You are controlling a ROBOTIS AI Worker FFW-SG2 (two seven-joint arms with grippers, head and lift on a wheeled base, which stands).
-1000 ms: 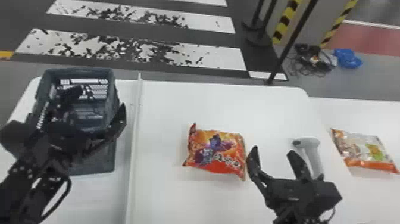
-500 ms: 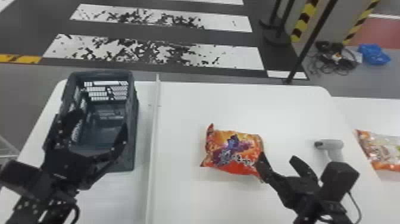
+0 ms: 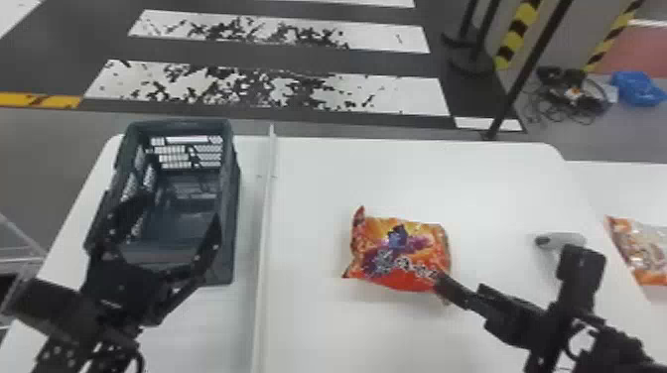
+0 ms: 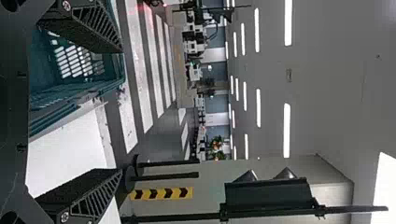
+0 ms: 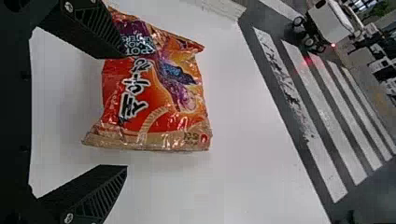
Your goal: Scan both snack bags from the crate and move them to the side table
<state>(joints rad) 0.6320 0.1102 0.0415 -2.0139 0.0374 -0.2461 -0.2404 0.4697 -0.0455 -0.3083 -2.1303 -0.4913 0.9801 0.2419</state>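
left arm [image 3: 74, 322]: entering at the lower left of the head view, its left tool [image 3: 181, 208] directed forward, fingers [image 4: 88, 25] spread wide. right arm [image 3: 615, 349]: entering at the lower right, its right tool [image 3: 460, 288] angled inward, fingers [image 5: 95, 30] likewise well apart.

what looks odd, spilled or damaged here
The orange-and-purple plastic snack bag looks intact. On the floor behind, black cables and gear lie tangled beside a crumpled blue plastic bundle, and the white painted stripes look worn, dark patches breaking them up.
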